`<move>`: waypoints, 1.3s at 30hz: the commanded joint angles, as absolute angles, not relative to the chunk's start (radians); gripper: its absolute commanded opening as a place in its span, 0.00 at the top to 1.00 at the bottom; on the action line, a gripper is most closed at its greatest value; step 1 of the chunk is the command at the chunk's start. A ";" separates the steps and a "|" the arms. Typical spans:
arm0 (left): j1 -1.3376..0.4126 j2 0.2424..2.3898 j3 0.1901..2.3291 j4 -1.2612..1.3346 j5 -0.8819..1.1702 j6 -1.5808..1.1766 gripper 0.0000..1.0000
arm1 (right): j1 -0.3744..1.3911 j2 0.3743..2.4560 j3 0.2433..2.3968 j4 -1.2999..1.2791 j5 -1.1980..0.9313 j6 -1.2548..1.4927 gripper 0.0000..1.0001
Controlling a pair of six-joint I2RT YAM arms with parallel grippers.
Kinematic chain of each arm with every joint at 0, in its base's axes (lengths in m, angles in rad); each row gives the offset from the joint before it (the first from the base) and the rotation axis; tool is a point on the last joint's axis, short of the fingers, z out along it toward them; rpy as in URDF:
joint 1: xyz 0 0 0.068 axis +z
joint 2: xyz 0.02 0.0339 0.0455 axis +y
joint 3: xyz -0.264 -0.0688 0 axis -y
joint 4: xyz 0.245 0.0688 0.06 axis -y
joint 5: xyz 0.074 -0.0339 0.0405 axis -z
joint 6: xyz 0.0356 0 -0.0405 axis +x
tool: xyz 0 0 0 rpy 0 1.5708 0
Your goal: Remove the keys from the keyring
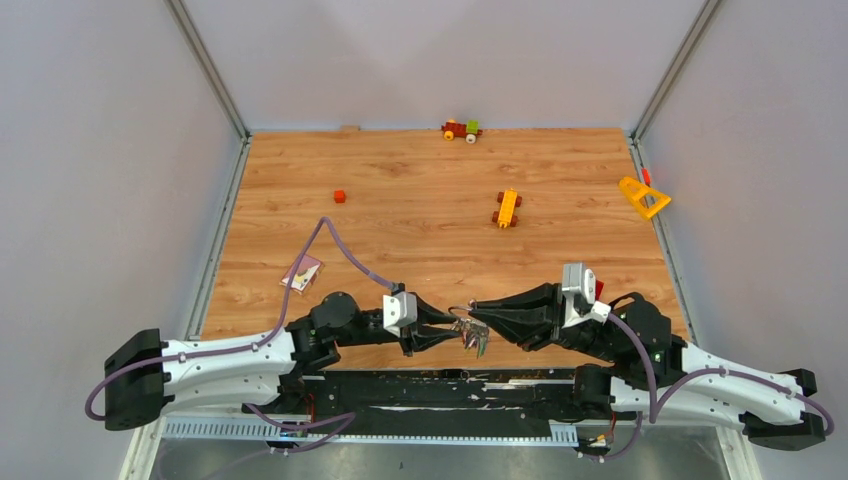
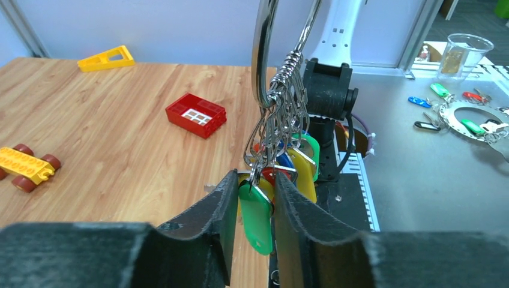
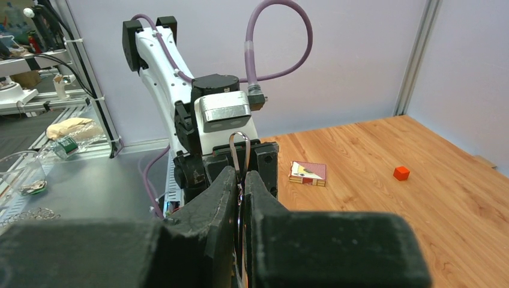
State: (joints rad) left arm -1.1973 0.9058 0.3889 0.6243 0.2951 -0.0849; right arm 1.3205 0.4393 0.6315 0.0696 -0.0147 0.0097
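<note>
2 robot arms meet over the wooden table, at 6 o'clock near its front edge, grippers pointing at each other. A bunch of keys hangs between them, well above the wood.

The right gripper comes in from 3 o'clock. Its jaws are clenched, with almost no gap between them, on the keyring, a thin silver wire loop that rises above the fingertips. From that loop hang several small silver rings, and below them the coloured tags: green, yellow, blue, red.

The left gripper comes in from 9 o'clock, lower down. Its jaws stand narrowly apart, and 1 green-tagged key fills the gap between them, touching both inner faces. The other keys hang just behind it, outside the jaws.

On the table, well apart from the arms: a yellow toy car toward 1 o'clock, a small red cube toward 11 o'clock, and a yellow wedge at the 2 o'clock edge.
</note>
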 commanded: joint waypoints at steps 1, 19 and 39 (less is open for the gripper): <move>-1.200 0.913 0.398 0.682 0.326 -0.100 0.69 | 1.319 0.443 0.688 0.174 -0.048 0.026 1.00; -1.200 0.827 0.451 0.408 0.301 -0.067 1.00 | 1.320 0.400 0.701 0.121 -0.001 0.007 1.00; -1.200 0.794 0.956 -0.456 0.127 0.348 1.00 | 1.320 0.376 0.654 0.006 0.160 0.062 1.00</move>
